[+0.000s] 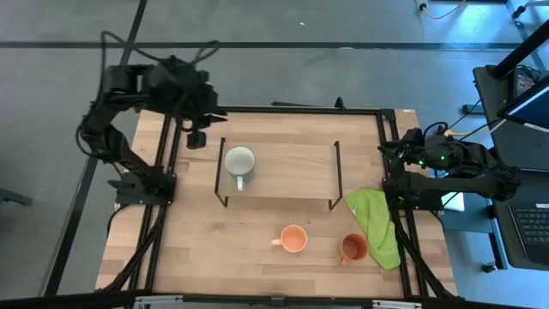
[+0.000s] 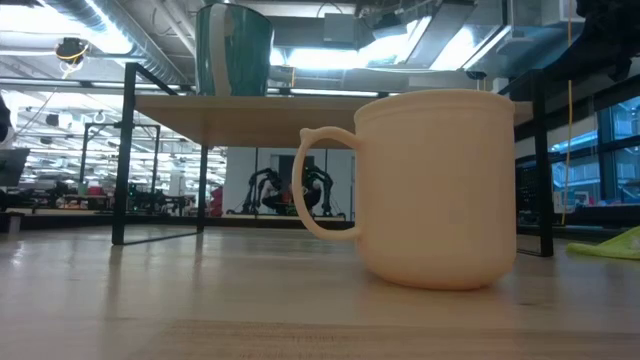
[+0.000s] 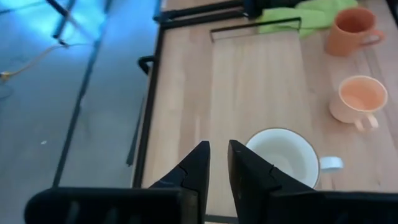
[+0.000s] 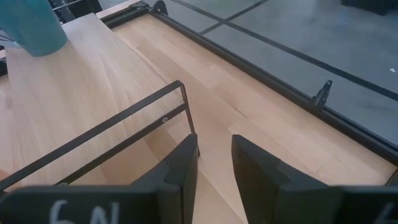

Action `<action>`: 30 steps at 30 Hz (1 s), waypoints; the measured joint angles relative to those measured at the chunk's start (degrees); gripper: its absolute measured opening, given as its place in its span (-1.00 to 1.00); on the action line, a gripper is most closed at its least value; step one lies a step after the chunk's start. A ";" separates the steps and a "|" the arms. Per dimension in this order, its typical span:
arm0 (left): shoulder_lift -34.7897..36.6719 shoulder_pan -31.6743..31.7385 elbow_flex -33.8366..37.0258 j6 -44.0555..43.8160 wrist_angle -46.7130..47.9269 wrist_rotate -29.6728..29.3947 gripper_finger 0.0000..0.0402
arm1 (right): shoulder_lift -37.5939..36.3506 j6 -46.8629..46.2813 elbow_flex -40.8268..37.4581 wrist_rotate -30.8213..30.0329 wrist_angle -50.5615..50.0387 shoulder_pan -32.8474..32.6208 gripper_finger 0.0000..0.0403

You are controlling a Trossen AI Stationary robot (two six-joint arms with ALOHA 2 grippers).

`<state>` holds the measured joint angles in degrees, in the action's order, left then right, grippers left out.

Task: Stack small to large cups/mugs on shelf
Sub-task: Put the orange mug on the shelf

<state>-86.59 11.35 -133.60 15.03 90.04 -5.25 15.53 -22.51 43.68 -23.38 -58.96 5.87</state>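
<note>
The teal mug with a white inside (image 1: 239, 163) stands upright on the left part of the light-wood shelf (image 1: 292, 167), its handle toward the near edge; it also shows in the left wrist view (image 3: 283, 155). The light orange mug (image 1: 293, 239) and the dark orange-brown mug (image 1: 352, 249) stand upright on the table in front of the shelf. My left gripper (image 1: 197, 137) hovers part open and empty beyond the shelf's far left corner, the mug just past its fingers (image 3: 217, 155). My right gripper (image 1: 392, 153) waits open and empty at the table's right edge, by the shelf's right end (image 4: 214, 149).
A lime-green cloth (image 1: 376, 225) lies at the table's right side, beside the dark orange-brown mug. The shelf's black wire legs (image 4: 124, 124) stand at both ends. The table is edged by a black metal frame (image 1: 300, 110). The middle and right of the shelf board are bare.
</note>
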 joint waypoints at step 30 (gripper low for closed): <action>4.92 -2.87 0.04 -14.57 -2.49 -2.68 -0.76 | 0.00 0.03 0.00 0.71 0.10 0.00 -0.50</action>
<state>-81.67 8.49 -133.56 0.46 87.55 -7.93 15.53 -22.48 43.68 -22.67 -58.86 5.87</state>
